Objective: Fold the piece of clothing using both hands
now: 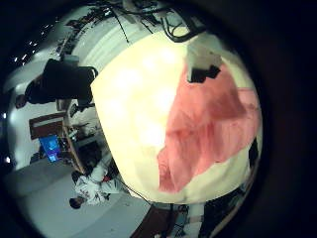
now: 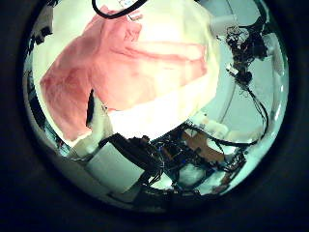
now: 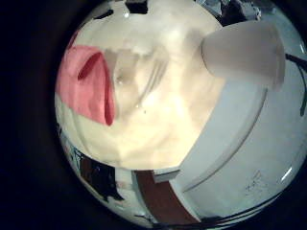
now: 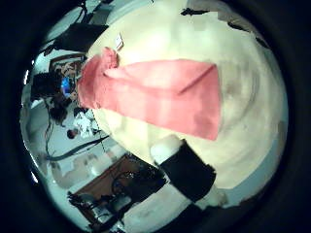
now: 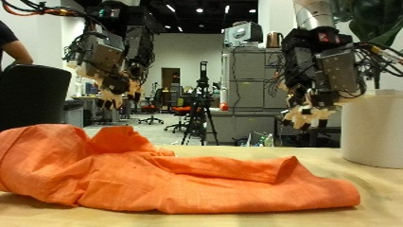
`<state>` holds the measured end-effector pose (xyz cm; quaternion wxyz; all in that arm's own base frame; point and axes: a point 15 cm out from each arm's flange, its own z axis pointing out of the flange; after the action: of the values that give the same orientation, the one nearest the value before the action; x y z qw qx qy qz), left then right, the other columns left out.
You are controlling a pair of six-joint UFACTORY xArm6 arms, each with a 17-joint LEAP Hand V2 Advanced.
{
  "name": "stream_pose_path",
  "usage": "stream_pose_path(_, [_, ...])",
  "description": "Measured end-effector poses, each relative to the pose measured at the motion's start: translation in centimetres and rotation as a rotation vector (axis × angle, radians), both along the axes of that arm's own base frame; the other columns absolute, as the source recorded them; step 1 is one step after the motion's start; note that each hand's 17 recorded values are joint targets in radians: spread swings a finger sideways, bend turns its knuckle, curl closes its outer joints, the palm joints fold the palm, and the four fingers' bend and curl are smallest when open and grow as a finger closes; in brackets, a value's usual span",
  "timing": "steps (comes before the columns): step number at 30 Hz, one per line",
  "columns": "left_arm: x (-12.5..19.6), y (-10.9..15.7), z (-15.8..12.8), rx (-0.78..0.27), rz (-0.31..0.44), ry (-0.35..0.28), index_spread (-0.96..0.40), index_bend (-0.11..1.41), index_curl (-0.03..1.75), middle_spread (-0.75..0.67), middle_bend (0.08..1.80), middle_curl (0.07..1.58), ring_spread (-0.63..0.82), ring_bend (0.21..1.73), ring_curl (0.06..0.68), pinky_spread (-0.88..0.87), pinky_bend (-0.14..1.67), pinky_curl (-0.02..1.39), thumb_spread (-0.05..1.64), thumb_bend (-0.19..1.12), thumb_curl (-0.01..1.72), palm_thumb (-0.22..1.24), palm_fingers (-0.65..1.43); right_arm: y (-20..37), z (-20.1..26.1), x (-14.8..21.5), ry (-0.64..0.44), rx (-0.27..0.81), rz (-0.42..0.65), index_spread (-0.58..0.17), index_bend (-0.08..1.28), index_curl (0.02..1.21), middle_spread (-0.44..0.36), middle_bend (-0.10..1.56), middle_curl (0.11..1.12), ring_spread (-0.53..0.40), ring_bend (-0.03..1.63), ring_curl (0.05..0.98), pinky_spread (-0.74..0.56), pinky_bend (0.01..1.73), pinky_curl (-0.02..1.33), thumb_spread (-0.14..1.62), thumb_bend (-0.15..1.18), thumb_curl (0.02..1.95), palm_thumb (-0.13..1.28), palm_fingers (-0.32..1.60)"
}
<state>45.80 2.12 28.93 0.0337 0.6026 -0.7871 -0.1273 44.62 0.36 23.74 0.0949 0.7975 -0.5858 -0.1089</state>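
An orange piece of clothing (image 5: 151, 170) lies rumpled on the light table (image 5: 372, 194), bunched higher under the left hand and stretching out flat toward the right hand. The left hand (image 5: 107, 61) hangs well above the bunched end, fingers relaxed and holding nothing. High over the table beyond the flat end, the right hand (image 5: 315, 80) is equally empty, its fingers loosely drooping. From the palm views the clothing (image 1: 203, 124) (image 2: 106, 68) (image 4: 155, 92) shows far below, and only its end (image 3: 82, 81) shows in the right little finger side view.
A white cylindrical container (image 5: 376, 128) stands on the table below and beside the right hand, also seen as a white container (image 3: 245, 53). A black chair back (image 5: 31, 95) stands behind the table near the left hand.
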Motion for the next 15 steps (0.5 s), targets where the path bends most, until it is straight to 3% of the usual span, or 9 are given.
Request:
stream_pose_path(6, [-2.3,-0.8,0.0,-0.006,-0.028,-0.036,0.15,0.12,0.49,0.33,0.17,0.47,0.47,0.64,0.235,0.42,0.55,0.33,1.11,-0.02,0.49,0.65,-0.10,-1.2,-3.0,-3.4,0.040,-0.007,0.123,-0.320,0.33,0.48,-0.015,0.39,0.44,0.072,0.45,0.345,0.26,0.27,0.45,1.53,0.12,0.20,0.63,0.09])
stream_pose_path(11, [-4.1,-1.9,-1.0,-0.010,-0.050,-0.003,0.15,0.13,0.41,0.35,0.17,0.42,0.51,0.61,0.219,0.47,0.51,0.31,1.11,-0.02,0.47,0.65,-0.08,-2.7,-5.3,-3.4,0.048,-0.077,0.172,-0.336,0.26,0.43,-0.032,0.27,0.39,0.124,0.35,0.302,0.28,0.28,0.42,1.32,0.05,0.24,0.63,0.02])
stream_pose_path(15, [-6.5,-2.8,-3.4,-0.027,-0.059,0.058,0.15,0.13,0.36,0.35,0.17,0.38,0.52,0.59,0.213,0.47,0.49,0.30,1.11,-0.02,0.46,0.65,-0.07,-2.3,-7.6,-2.8,0.036,-0.096,0.202,-0.330,0.20,0.40,-0.011,0.22,0.36,0.142,0.30,0.279,0.28,0.27,0.40,1.20,-0.01,0.26,0.62,0.03])
